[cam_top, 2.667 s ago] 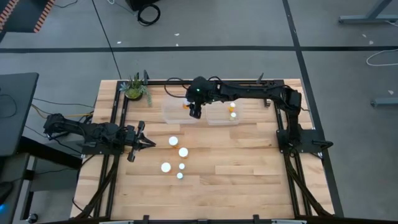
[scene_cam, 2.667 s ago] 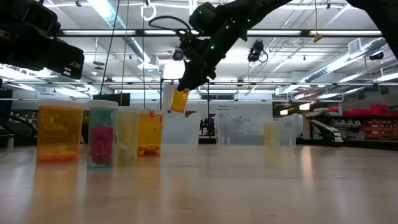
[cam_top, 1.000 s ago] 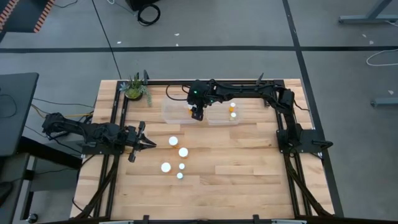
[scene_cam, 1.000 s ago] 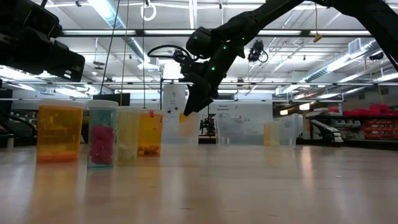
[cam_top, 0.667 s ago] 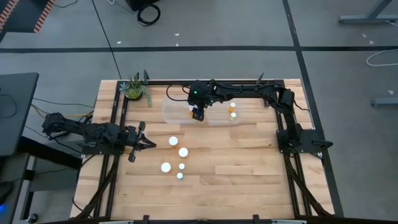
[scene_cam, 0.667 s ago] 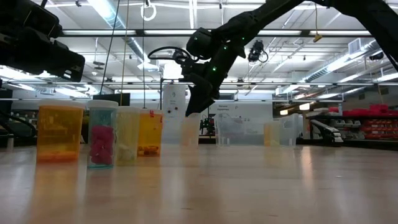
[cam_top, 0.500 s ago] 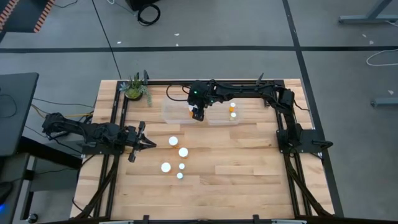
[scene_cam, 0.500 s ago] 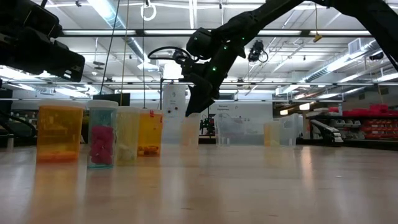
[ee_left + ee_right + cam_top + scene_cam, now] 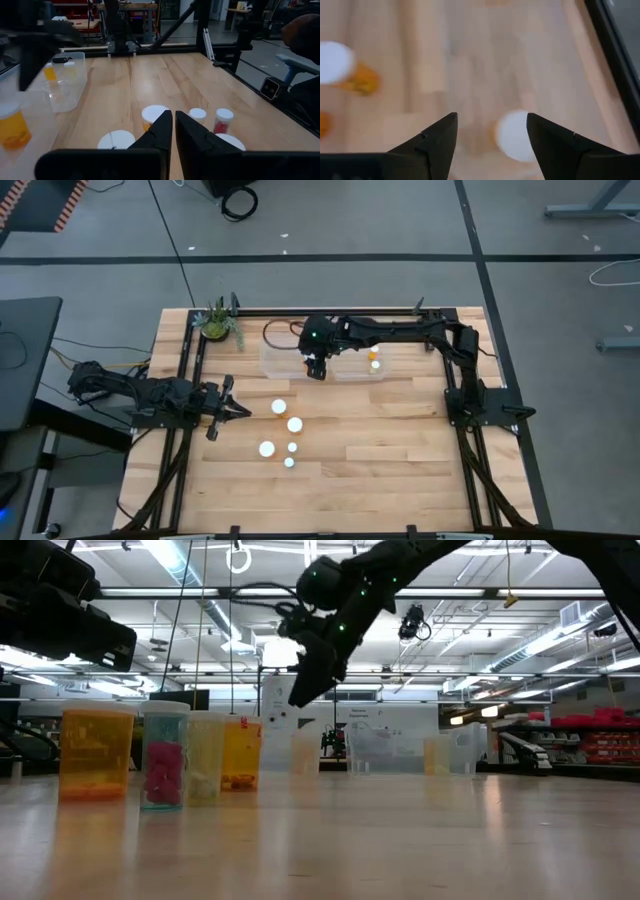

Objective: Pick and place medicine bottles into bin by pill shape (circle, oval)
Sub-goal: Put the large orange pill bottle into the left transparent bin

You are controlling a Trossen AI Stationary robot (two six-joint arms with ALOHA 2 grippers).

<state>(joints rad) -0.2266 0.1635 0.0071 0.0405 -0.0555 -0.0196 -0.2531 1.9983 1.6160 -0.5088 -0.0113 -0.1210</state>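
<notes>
1. Right gripper (image 9: 315,371): poised above the left of two clear bins (image 9: 281,358) at the far side of the worktop (image 9: 400,450), fingers spread wide, nothing between them.
2. Right wrist view: white-capped bottle (image 9: 514,135) directly below the gap between the spread fingers, upright inside the bin, clear of both fingertips.
3. Low view: same gripper (image 9: 300,692) hanging above the bin, with a pale amber bottle (image 9: 304,751) standing beneath it, apart from the fingers.
4. Right-hand clear bin (image 9: 362,366): two small amber bottles (image 9: 373,358) inside, close to one another.
5. Five medicine bottles (image 9: 288,434) out on the open worktop, nearer the front and left of centre, seen from above as white caps: three wider ones and two smaller ones, all upright.
6. Low view, same group: a row of four visible at the left, an orange one (image 9: 96,754), one with pink contents (image 9: 165,756), a pale yellow one (image 9: 206,757) and a golden one (image 9: 241,753).
7. Left gripper (image 9: 240,411): at the left side of the worktop, pointed toward the cluster, fingers pressed together, empty, near the closest cap without touching it.
8. Left wrist view: closed fingers (image 9: 163,131) in front of several white caps (image 9: 155,114).
9. Small potted plant (image 9: 216,323) at the far left corner.
</notes>
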